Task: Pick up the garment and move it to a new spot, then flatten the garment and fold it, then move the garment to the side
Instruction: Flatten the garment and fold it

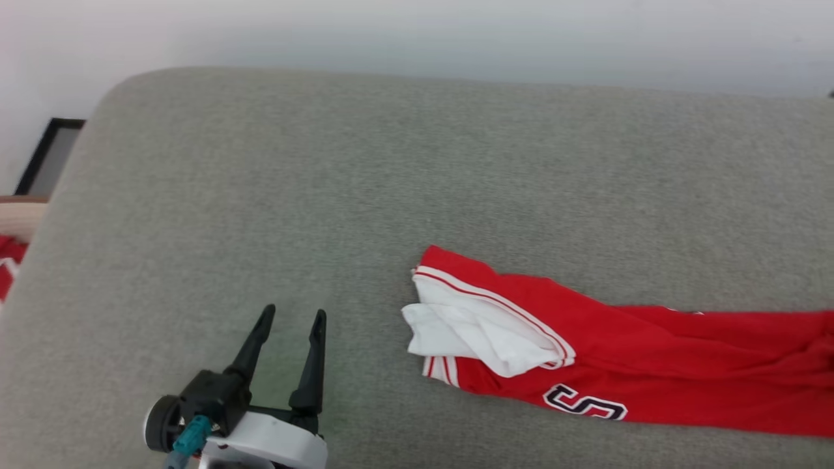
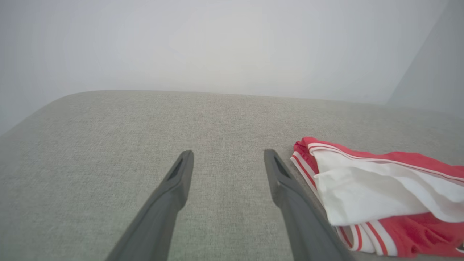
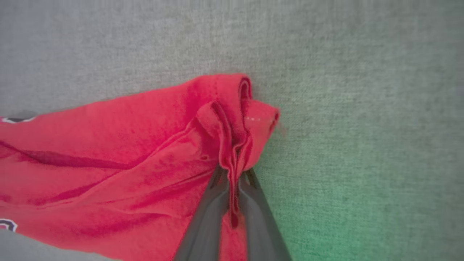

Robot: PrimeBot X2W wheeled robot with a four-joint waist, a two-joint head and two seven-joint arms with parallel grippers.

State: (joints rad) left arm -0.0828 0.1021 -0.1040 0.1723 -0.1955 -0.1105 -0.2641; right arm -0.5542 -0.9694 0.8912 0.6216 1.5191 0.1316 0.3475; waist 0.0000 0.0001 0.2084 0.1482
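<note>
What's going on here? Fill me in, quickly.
A two-armed robot is working on the garment, a red jersey with white parts, lying bunched on a grey fabric surface. The right gripper is shut on a fold of red cloth at one end. The left gripper is open over the surface beside the white, striped end, apart from it. The garment is not yet flattened or folded.

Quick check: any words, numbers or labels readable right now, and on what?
"S": black, white-outlined letter on the red garment, head view.
Right wrist view: lettering scraps at the garment's left edge are cut off by the frame and unreadable.
Nothing else readable.
</note>
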